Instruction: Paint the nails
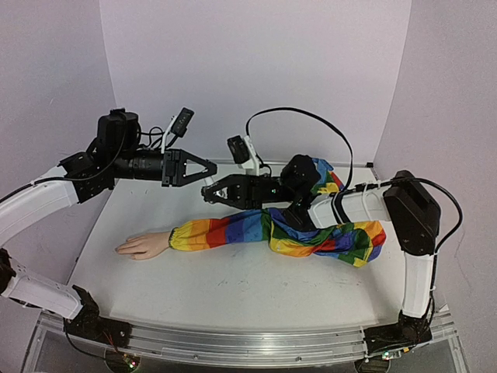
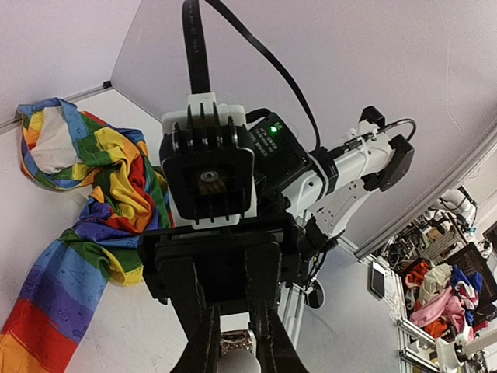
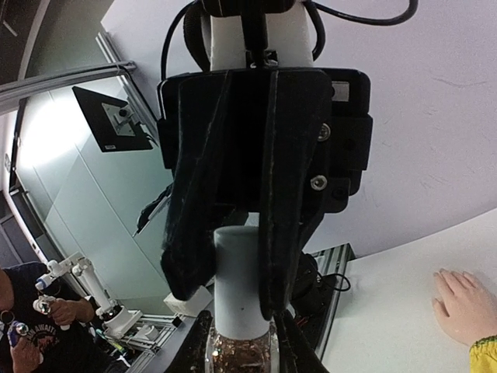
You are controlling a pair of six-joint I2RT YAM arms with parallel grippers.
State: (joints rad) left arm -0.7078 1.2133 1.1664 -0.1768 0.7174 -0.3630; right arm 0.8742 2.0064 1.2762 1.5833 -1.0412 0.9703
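Glass bottle with glittery contents is held in the air between the two arms, bottom cut off by the frame edge in the right wrist view. left gripper is closed tight on its white cap. right gripper looks clamped on the bottle body, but its fingers sit at the very bottom of its own view, so contact is mostly out of frame. From the top view the bottle is barely discernible where the grippers meet. Mannequin hand lies flat on the table, well to the left, at the end of the rainbow sleeve. The nails are at the fingertips pointing left, too small to resolve; can't tell if any polish is on. The sleeve's far end is partly hidden behind the right arm.
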